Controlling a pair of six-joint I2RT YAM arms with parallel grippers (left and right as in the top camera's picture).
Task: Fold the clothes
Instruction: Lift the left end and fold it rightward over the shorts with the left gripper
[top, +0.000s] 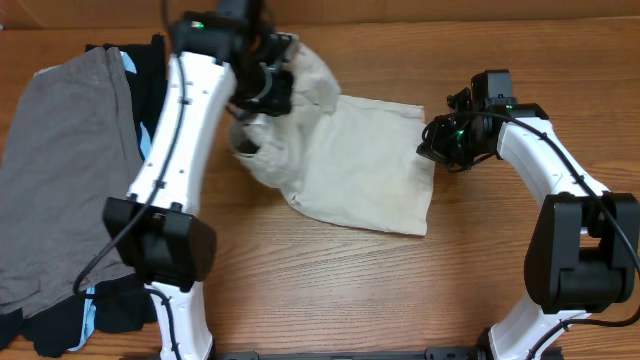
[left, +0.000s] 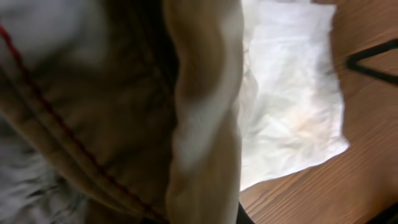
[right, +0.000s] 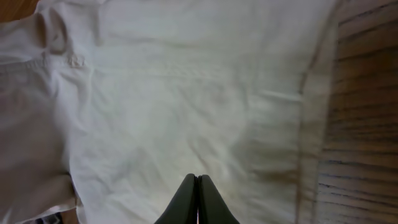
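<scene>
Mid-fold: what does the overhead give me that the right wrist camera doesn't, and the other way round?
Overhead only: the left hand holding one side of the shorts bunched up, plus the grey garment and black garment at the far left.
Right wrist only: the right hand shows its fingers closed together just above the fabric, and the seam stitching is visible.
Both: the cream shorts lying flat at that end, with the hem against the wooden table.

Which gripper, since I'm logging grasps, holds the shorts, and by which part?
The left gripper holds the shorts by their bunched, lifted end; the right gripper is shut, no cloth visibly pinched.
</scene>
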